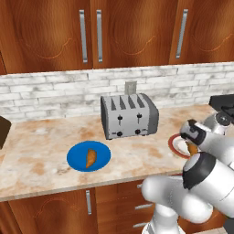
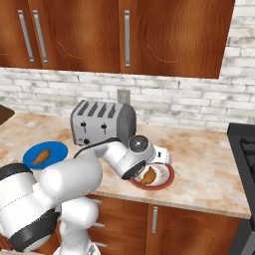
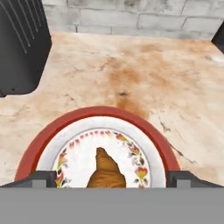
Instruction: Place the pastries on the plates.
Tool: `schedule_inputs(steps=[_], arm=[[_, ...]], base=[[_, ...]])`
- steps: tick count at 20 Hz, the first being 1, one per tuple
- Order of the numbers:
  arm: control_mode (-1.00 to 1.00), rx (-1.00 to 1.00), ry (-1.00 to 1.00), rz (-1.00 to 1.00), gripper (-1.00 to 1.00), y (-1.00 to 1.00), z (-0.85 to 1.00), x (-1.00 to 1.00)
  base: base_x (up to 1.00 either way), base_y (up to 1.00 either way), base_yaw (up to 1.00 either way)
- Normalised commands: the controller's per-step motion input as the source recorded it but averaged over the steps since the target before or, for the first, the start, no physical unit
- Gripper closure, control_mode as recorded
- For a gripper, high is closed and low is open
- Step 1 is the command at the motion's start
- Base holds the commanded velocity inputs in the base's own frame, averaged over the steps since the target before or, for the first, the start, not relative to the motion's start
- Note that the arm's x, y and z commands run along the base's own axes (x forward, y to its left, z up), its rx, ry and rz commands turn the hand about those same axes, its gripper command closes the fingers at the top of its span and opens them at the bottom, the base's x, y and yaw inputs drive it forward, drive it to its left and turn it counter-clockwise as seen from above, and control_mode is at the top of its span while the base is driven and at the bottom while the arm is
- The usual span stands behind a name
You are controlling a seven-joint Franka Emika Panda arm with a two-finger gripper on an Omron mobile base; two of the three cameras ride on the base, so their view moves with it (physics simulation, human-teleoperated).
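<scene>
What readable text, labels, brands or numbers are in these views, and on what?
None readable.
The toaster has knobs and levers on its front but no legible label.
The red-rimmed plate carries a painted floral pattern, no lettering.
The blue plate and the cabinet doors are unmarked.

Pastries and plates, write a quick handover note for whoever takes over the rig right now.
Gripper: open, fingertips wide apart on either side of the second pastry, right above the red-rimmed plate.
First pastry lies on the blue plate, left of the toaster.
Done: both pastries appear to be on plates.
Left: lift the arm clear without nudging the pastry.
</scene>
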Motion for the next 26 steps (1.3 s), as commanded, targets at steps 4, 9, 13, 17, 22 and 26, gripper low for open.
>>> schedule_inputs(steps=[4,9,13,17,22,26], arm=[[-1.0,0.01,-0.01,0.02,-1.0,0.12,1.0,-0.78],[-1.0,0.13,-0.35,-0.01,-1.0,0.03,0.83,-1.0],[-1.0,0.17,-0.03,-0.02,-1.0,0.44,1.0,-1.0],[-1.0,0.22,0.04,-0.09,-1.0,0.95,1.0,-1.0],[-1.0,0.21,0.04,-0.04,-1.0,0.4,1.0,-1.0],[-1.0,0.02,-0.05,0.0,-1.0,0.0,1.0,-1.0]], base=[[0.0,0.0,0.0],[0.0,0.0,0.0],[0.0,0.0,0.0],[0.0,0.0,0.0],[0.0,0.0,0.0],[0.0,0.0,0.0]])
